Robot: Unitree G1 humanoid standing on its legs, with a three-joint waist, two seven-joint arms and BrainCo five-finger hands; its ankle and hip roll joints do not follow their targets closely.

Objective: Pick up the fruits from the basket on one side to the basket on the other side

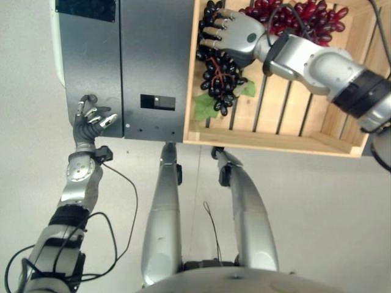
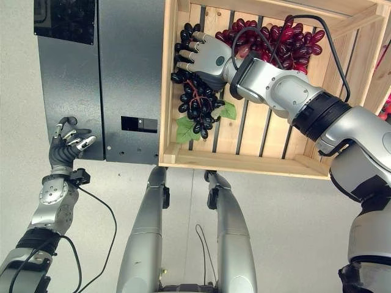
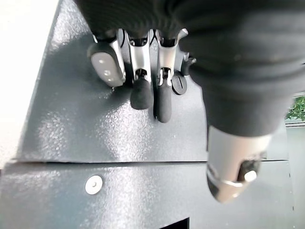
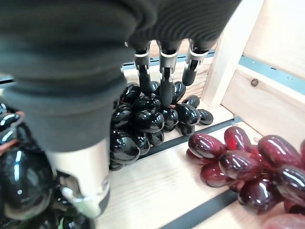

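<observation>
Two grape bunches lie in the wooden crate; the right hand, fingers spread, touches the black bunch (limp, glossy, best lifted under its cluster).

Right hand reaches forward with fingers spread; left hand hangs with fingers loosely bent.

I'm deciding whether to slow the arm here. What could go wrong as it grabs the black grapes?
The right hand lies on the black grapes with fingers still spread, so part of the bunch may slip free. The red grapes lie close beside and may be dragged. The crate wall stands close to the fingertips.
</observation>
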